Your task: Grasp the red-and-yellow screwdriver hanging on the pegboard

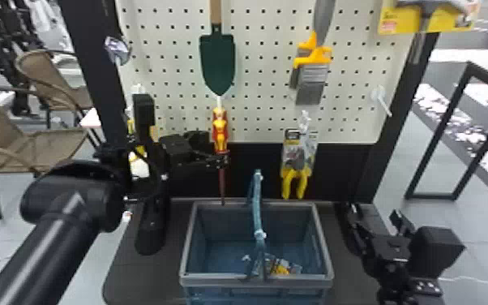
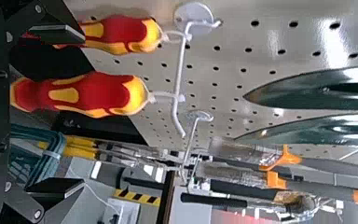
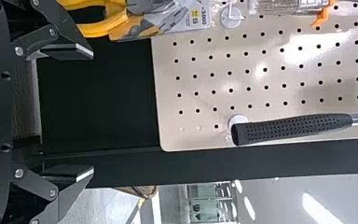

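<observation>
L claw [image 2: 56, 109] open, flanks bulbous red-yellow screwdriver [image 2: 79, 93] handle; glossy perforated pegboard [image 2: 261, 46].

Floor [image 1: 393, 202]: pale grey and smooth around my bench, running far back on the right.
Near chair [image 1: 20, 142]: tan mesh on a dark frame, at the left, turned toward the middle.
Far chair [image 1: 48, 77]: the same tan mesh, behind the first, farther right and back.
Left post [image 1: 93, 73]: a black upright, just right of my chairs.
Right post [image 1: 389, 134]: a second black upright, leaning in the head view.
Side frame [image 1: 439, 129]: black metal frame on the right, well apart from my bench; the floor behind it carries white speckles.
Bench top [image 1: 142, 280]: dark, near, in the middle.
Light: bright streaks [image 3: 314, 207] shine on the ceiling in the right wrist view.
</observation>
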{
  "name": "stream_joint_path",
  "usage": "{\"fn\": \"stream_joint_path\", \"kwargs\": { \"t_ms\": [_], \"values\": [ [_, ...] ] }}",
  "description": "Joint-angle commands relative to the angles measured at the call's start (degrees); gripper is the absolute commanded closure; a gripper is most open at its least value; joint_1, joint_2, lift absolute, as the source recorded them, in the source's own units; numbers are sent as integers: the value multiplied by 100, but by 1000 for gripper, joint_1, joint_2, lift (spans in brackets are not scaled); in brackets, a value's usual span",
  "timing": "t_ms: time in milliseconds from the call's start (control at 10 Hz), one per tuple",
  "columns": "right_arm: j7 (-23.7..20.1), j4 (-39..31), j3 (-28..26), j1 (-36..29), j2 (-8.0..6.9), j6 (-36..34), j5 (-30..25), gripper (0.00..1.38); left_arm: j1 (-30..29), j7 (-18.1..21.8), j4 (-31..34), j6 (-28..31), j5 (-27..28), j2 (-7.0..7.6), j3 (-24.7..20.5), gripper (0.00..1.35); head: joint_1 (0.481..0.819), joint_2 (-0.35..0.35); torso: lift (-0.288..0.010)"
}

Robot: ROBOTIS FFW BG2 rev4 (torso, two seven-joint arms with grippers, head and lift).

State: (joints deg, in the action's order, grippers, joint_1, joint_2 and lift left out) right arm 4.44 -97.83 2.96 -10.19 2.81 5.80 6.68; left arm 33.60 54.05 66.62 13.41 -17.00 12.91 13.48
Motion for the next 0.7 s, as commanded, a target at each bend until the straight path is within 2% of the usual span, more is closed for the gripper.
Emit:
{"fn": "stream_joint_path", "kwargs": {
  "t_ms": [0,300,400,500,600],
  "values": [
    [-5,10,12,17,9,0,0,398,173,26,-114,3,21,9,199,211,549,0,-100],
    [-14,36,21,26,27,0,9,398,331,62,-184,-32,320,45,287,245,549,0,-100],
    [-14,36,21,26,35,0,9,398,331,26,-175,65,382,45,278,504,549,0,-100],
    [-14,45,29,17,35,0,18,398,314,-26,-175,197,382,36,296,840,549,0,-100],
    [-14,54,21,17,35,0,18,398,305,-61,-175,267,382,36,313,860,549,0,-100]
  ]
}}
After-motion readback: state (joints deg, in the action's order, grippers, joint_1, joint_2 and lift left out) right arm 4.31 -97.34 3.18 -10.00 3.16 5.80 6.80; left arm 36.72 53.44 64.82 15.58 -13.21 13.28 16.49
